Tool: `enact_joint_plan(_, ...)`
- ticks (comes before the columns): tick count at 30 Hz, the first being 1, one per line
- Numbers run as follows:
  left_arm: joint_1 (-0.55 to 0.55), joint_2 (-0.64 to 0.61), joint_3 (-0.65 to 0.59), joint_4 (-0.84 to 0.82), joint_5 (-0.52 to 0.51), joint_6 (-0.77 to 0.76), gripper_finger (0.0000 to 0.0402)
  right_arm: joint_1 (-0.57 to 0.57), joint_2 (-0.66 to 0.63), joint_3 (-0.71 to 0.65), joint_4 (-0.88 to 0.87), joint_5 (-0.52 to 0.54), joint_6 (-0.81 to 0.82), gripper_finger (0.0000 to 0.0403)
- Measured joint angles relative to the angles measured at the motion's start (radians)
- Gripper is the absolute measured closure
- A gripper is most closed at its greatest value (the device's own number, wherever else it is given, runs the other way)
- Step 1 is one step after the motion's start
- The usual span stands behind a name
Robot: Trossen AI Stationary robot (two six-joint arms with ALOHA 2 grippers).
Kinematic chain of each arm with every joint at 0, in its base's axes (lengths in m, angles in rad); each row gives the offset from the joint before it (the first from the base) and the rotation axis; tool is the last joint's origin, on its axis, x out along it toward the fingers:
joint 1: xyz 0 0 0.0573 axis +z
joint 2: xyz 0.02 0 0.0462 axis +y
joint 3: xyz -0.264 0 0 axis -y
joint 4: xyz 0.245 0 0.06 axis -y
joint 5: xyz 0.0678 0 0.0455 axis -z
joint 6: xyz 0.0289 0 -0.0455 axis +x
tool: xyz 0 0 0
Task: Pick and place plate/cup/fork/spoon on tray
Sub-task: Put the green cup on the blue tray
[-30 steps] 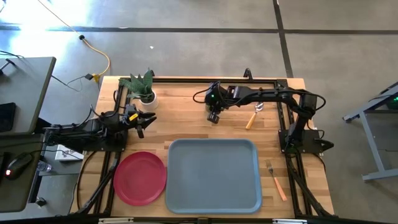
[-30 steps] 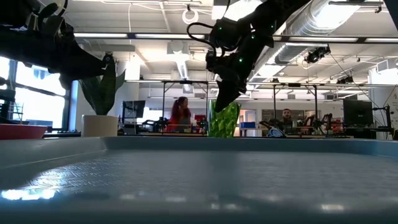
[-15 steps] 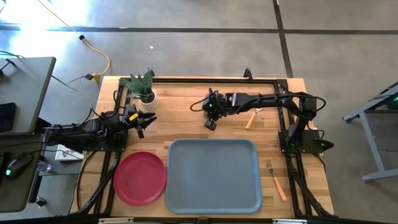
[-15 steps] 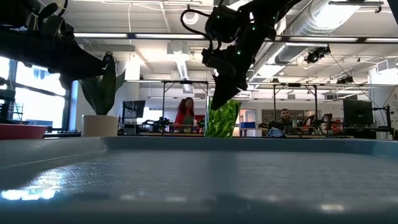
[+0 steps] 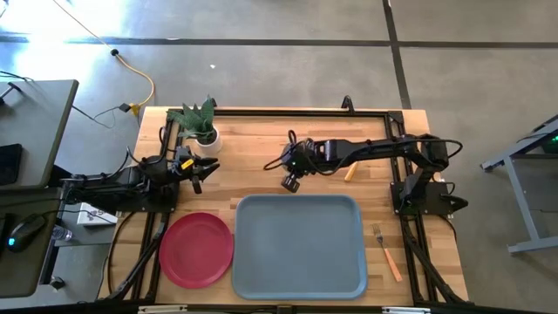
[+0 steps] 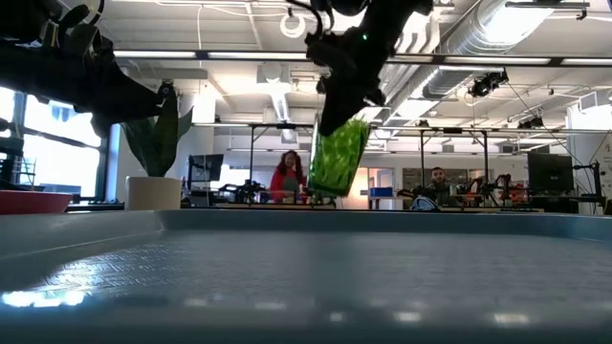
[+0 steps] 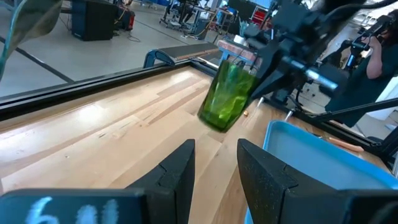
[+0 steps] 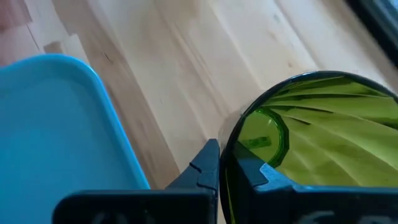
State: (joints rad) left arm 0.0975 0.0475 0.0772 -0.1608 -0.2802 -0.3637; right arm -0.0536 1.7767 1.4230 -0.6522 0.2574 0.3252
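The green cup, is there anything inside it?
No, the green cup looks empty: the right wrist view looks down into it and shows only its ribbed green wall and round bottom. The right gripper's fingers pinch its rim, covering a small bit of the edge.

Green cup (image 6: 337, 158) tilted, airborne, seemingly beyond tray (image 5: 299, 247) edge.

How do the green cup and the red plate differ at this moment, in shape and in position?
The cup is a tall translucent green tumbler; the plate is flat, round and opaque red. The cup hangs tilted above the wood, its rim pinched by the right gripper; the plate lies flat on the table, untouched. The cup is much smaller across than the plate. Neither is on the tray.
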Motion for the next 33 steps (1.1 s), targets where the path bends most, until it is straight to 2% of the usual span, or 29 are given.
enact_joint_plan(10, 0.000, 0.000, 0.000, 0.000, 0.000, 0.000, 0.0291, 0.115, 0.000, 0.139, -0.181, 0.116, 0.130, 0.0402)
enact_joint_plan(33, 0.000, 0.000, 0.000, 0.000, 0.000, 0.000, 0.0291, 0.418, 0.000, 0.147, -0.608, 0.173, 0.736, 0.0402)
